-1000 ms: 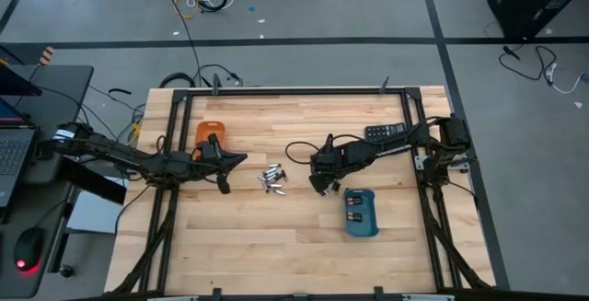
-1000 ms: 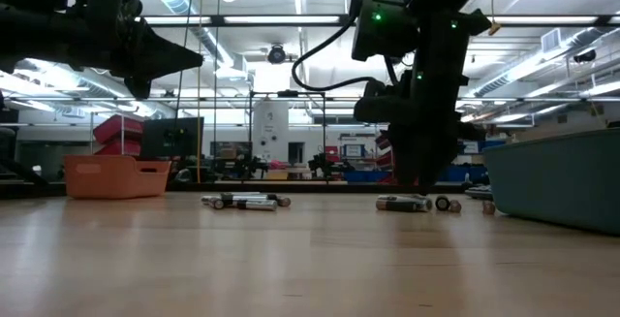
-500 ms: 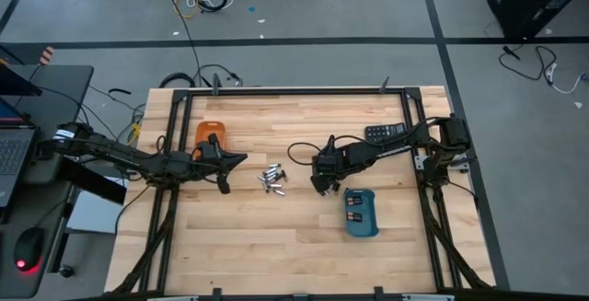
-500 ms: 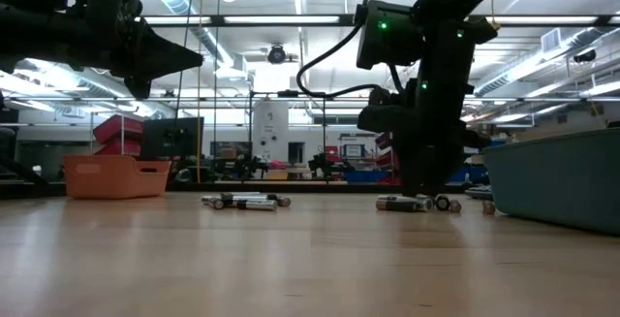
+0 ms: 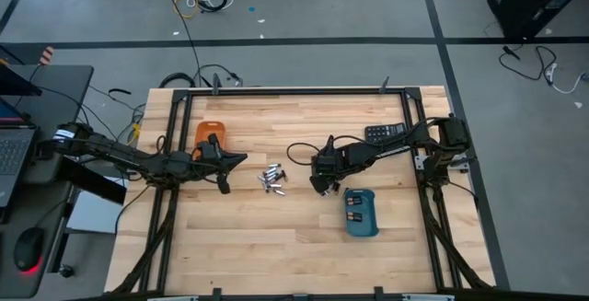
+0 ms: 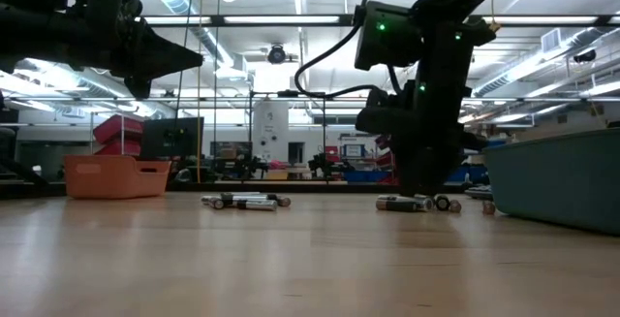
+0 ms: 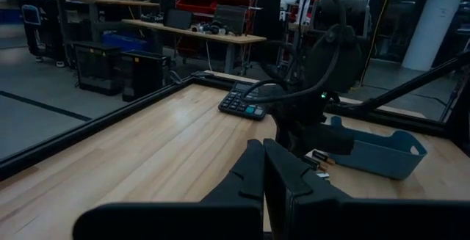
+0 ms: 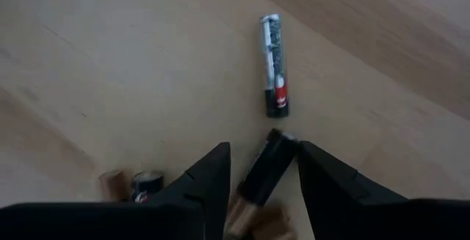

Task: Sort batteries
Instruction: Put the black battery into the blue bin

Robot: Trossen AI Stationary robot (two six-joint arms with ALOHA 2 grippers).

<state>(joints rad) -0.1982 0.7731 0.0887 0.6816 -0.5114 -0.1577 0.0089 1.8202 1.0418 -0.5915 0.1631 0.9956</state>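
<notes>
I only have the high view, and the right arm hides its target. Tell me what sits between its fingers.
Observer: In the right wrist view the right gripper is open, its fingers either side of a dark battery lying on the table.
Operator: Report what lies just beyond it.
Observer: A silver battery with a red band, apart from the dark one.
Operator: Now check the left arm.
Observer: The left gripper is shut on nothing; the low view shows it well above the table.

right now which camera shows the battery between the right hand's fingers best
The right wrist view: the dark battery lies on the wood between the open right hand, its fingers either side. The low view shows only small cells at that hand's foot. The high view hides it under the hand. The left wrist view is too far off.
</notes>
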